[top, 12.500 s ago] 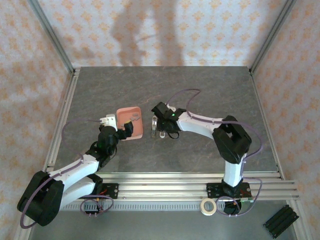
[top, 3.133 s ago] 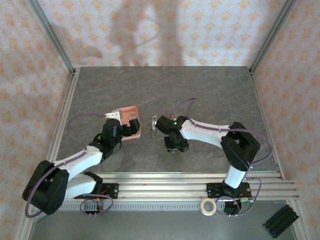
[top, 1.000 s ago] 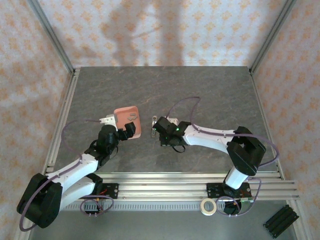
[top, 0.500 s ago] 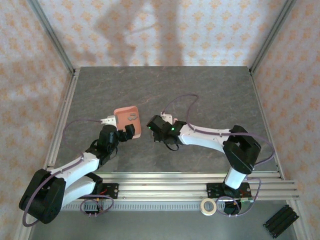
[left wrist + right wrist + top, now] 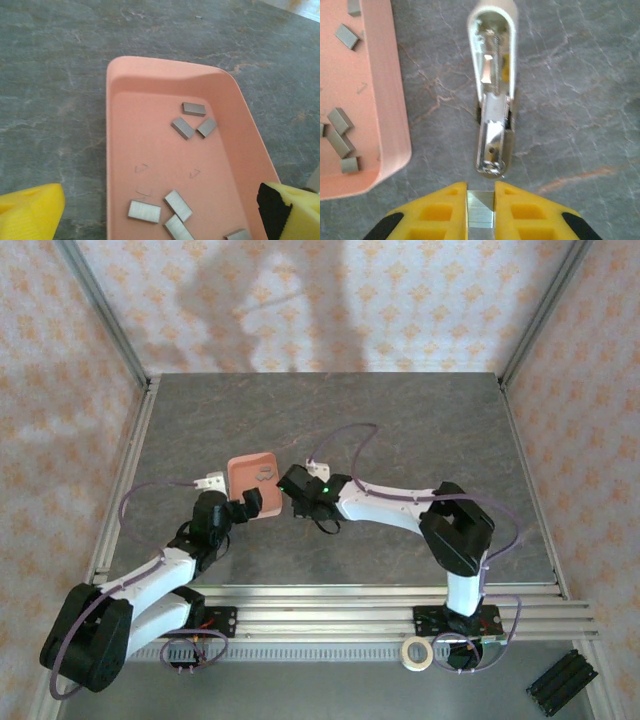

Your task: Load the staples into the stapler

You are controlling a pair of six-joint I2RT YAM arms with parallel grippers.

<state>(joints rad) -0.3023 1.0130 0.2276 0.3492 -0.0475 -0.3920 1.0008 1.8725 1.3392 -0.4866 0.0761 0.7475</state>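
Note:
The stapler (image 5: 492, 95) lies open on the grey table, its silvery channel (image 5: 492, 137) pointing at my right gripper (image 5: 480, 194). That gripper is shut on a small grey strip of staples (image 5: 481, 212), just short of the channel's near end. To the stapler's left stands the salmon-pink tray (image 5: 390, 100) holding several more staples (image 5: 189, 125). My left gripper (image 5: 160, 212) hangs open over the tray's near end (image 5: 112, 150), one yellow finger (image 5: 30, 210) on each side. From above, the right gripper (image 5: 296, 487) sits just right of the tray (image 5: 243, 466) and the left gripper (image 5: 250, 502) over its lower left edge.
A few loose single staples (image 5: 141, 169) lie on the tray floor. A roll of tape (image 5: 416, 652) and a black block (image 5: 560, 682) rest beyond the aluminium rails (image 5: 380, 612) at the near edge. Frame posts stand at the table's back corners.
My right gripper has swung left toward the tray, now holding its strip. The left gripper has drawn back slightly toward the tray's near end.

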